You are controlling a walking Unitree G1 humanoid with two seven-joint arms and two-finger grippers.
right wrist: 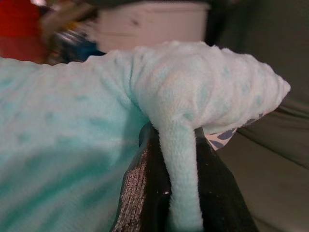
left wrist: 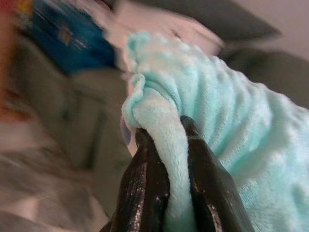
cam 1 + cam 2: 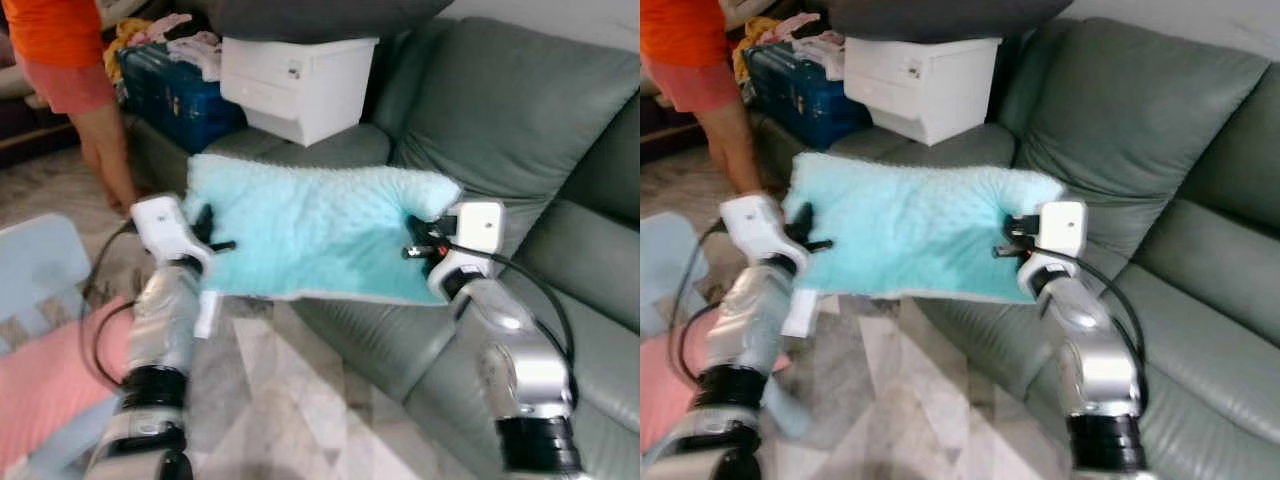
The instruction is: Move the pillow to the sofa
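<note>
A white plastic drawer box [image 3: 298, 85] sits as the landmark at the back of the scene. A dark grey cushion [image 3: 320, 15] lies on top of it. Just beside the box stands a blue crate [image 3: 175, 95] heaped with clothes [image 3: 170, 38]. Beyond the crate from the box, a person in an orange top [image 3: 55, 30] stands on the marble floor [image 3: 270, 400]. Well apart from the box, near the camera, lies a pink pillow on a pale blue chair [image 3: 45, 340].

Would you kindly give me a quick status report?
Both end effectors, left and right, shut on pillow. Pillow held over sofa edge. White box on seat beyond.
</note>
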